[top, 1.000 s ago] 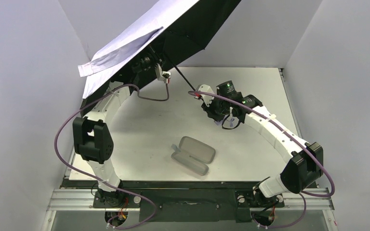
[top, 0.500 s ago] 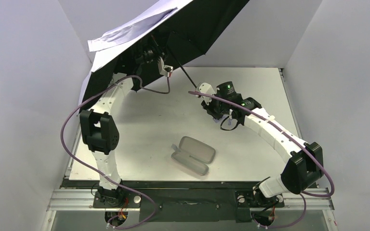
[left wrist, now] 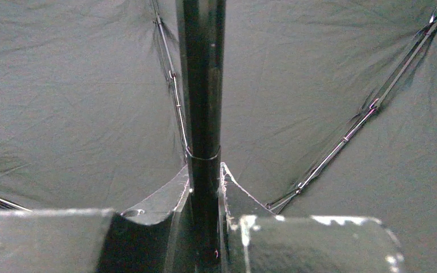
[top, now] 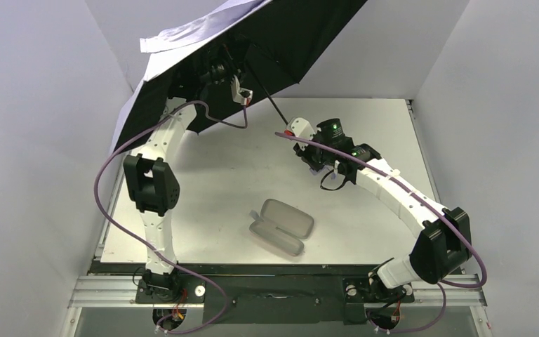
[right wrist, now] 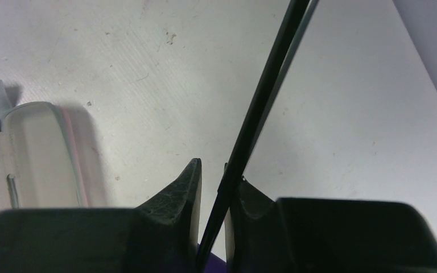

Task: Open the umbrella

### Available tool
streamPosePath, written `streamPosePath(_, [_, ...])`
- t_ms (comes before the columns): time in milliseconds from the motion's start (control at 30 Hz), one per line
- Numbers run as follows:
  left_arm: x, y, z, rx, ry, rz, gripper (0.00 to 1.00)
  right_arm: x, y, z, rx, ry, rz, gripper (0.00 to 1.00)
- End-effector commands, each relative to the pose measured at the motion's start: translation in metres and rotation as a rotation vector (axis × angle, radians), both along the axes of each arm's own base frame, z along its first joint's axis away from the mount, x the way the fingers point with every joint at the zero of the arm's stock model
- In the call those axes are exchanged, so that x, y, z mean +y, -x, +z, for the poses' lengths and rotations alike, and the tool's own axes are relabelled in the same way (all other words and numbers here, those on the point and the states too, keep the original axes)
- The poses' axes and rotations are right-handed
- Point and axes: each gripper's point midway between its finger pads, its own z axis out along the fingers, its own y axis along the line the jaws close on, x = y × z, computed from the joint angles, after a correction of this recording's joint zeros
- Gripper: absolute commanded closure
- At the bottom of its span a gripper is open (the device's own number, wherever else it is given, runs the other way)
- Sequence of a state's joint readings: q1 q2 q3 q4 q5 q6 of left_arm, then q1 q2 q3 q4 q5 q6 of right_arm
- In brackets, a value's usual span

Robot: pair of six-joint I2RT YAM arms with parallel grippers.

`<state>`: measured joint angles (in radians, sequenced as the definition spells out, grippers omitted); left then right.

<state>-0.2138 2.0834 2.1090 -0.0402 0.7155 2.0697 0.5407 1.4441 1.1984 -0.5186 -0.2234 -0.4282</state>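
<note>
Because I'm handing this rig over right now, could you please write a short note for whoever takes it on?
Left gripper: closed on the umbrella's thick shaft, up under the canopy.
Right gripper: closed around its thin lower shaft near the handle end.
The umbrella is held in the air over the table's far left; the oval hard case lies open on the table, nearer the arms.
Done: canopy spread, ribs extended.
Left: one lavender edge panel looks folded over, and I cannot tell whether it has latched; check before releasing.

One umbrella [top: 288, 35], one oval clamshell case [top: 282, 227], two robot arms, left [top: 153, 186] and right [top: 396, 191], one white table [top: 382, 130].
</note>
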Motion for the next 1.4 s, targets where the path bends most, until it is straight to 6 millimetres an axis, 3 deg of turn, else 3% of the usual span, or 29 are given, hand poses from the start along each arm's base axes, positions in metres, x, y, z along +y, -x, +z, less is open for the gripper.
streamPosePath(0, [0.391, 0.051, 0.192, -0.629, 0.31, 1.193, 1.0, -0.138, 0.243, -0.077, 0.951, 0.572, 0.369, 1.0])
streamPosePath(100, [0.39, 0.053, 0.191, -0.635, 0.323, 1.192, 1.0, -0.135, 0.241, -0.076, 0.945, 0.563, 0.366, 1.0])
streamPosePath(167, [0.384, 0.047, 0.177, -0.596, 0.315, 1.163, 1.0, -0.128, 0.234, -0.074, 0.917, 0.544, 0.36, 1.0])
streamPosePath(200, [0.373, 0.05, 0.181, -0.593, 0.337, 1.136, 1.0, -0.122, 0.227, -0.071, 0.89, 0.522, 0.353, 1.0])
streamPosePath(233, [0.366, 0.043, 0.168, -0.563, 0.329, 1.112, 0.99, -0.119, 0.222, -0.07, 0.875, 0.511, 0.35, 1.0])
streamPosePath(267, [0.351, 0.049, 0.175, -0.567, 0.343, 1.072, 0.99, -0.112, 0.215, -0.065, 0.848, 0.488, 0.351, 1.0])
streamPosePath(300, [0.34, 0.039, 0.155, -0.527, 0.327, 1.041, 1.0, -0.108, 0.211, -0.064, 0.835, 0.477, 0.349, 1.0])
streamPosePath(333, [0.319, 0.045, 0.162, -0.534, 0.343, 0.996, 0.99, -0.102, 0.204, -0.06, 0.81, 0.455, 0.349, 1.0])
streamPosePath(367, [0.306, 0.04, 0.148, -0.513, 0.341, 0.965, 0.99, -0.097, 0.197, -0.056, 0.785, 0.439, 0.349, 1.0])
streamPosePath(400, [0.283, 0.047, 0.155, -0.529, 0.366, 0.916, 0.99, -0.093, 0.194, -0.055, 0.781, 0.42, 0.351, 1.0])
streamPosePath(433, [0.251, 0.039, 0.137, -0.487, 0.352, 0.843, 0.99, -0.087, 0.188, -0.051, 0.757, 0.4, 0.349, 1.0])
streamPosePath(467, [0.237, 0.048, 0.142, -0.502, 0.366, 0.806, 0.98, -0.082, 0.185, -0.049, 0.754, 0.38, 0.349, 1.0])
streamPosePath(500, [0.211, 0.048, 0.132, -0.476, 0.362, 0.75, 0.97, -0.077, 0.18, -0.045, 0.733, 0.359, 0.345, 1.0])
streamPosePath(567, [0.179, 0.05, 0.124, -0.46, 0.366, 0.671, 0.92, -0.066, 0.174, -0.038, 0.706, 0.295, 0.337, 1.0])
streamPosePath(767, [0.102, 0.057, 0.106, -0.389, 0.395, 0.506, 0.83, -0.037, 0.155, -0.021, 0.579, 0.128, 0.288, 1.0])
streamPosePath(833, [0.077, 0.063, 0.094, -0.355, 0.382, 0.446, 0.77, -0.031, 0.15, -0.017, 0.551, 0.088, 0.269, 1.0])
streamPosePath(867, [0.065, 0.063, 0.079, -0.323, 0.359, 0.413, 0.71, -0.029, 0.147, -0.015, 0.54, 0.071, 0.257, 1.0])
streamPosePath(900, [0.052, 0.07, 0.077, -0.313, 0.353, 0.379, 0.65, -0.027, 0.147, -0.014, 0.543, 0.056, 0.255, 1.0])
streamPosePath(933, [0.036, 0.073, 0.061, -0.275, 0.331, 0.339, 0.62, -0.026, 0.146, -0.013, 0.541, 0.039, 0.241, 1.0])
streamPosePath(1033, [0.012, 0.09, 0.043, -0.217, 0.317, 0.269, 0.51, -0.025, 0.143, -0.009, 0.527, -0.023, 0.214, 1.0])
streamPosePath(1067, [0.0, 0.096, 0.028, -0.184, 0.297, 0.23, 0.48, -0.023, 0.141, -0.01, 0.515, -0.044, 0.199, 1.0])
streamPosePath(1100, [-0.005, 0.103, 0.027, -0.172, 0.287, 0.211, 0.43, -0.023, 0.139, -0.006, 0.497, -0.066, 0.187, 1.0])
streamPosePath(1133, [-0.015, 0.109, 0.013, -0.143, 0.267, 0.173, 0.41, -0.02, 0.136, -0.007, 0.489, -0.093, 0.169, 1.0])
streamPosePath(1167, [-0.018, 0.117, 0.014, -0.138, 0.269, 0.152, 0.38, -0.02, 0.134, -0.004, 0.47, -0.115, 0.158, 1.0])
streamPosePath(1200, [-0.029, 0.125, 0.001, -0.109, 0.252, 0.109, 0.36, -0.017, 0.132, -0.005, 0.465, -0.144, 0.14, 1.0])
streamPosePath(1233, [-0.035, 0.136, 0.003, -0.105, 0.254, 0.067, 0.32, -0.017, 0.13, -0.002, 0.45, -0.165, 0.129, 1.0])
streamPosePath(1300, [-0.047, 0.155, -0.013, -0.049, 0.251, -0.002, 0.24, -0.013, 0.125, 0.002, 0.425, -0.216, 0.101, 1.0])
streamPosePath(1333, [-0.053, 0.168, -0.008, -0.034, 0.271, -0.038, 0.21, -0.01, 0.121, 0.002, 0.417, -0.243, 0.079, 1.0])
streamPosePath(1367, [-0.059, 0.175, -0.019, 0.0, 0.264, -0.067, 0.17, -0.008, 0.114, 0.007, 0.379, -0.272, 0.07, 1.0])
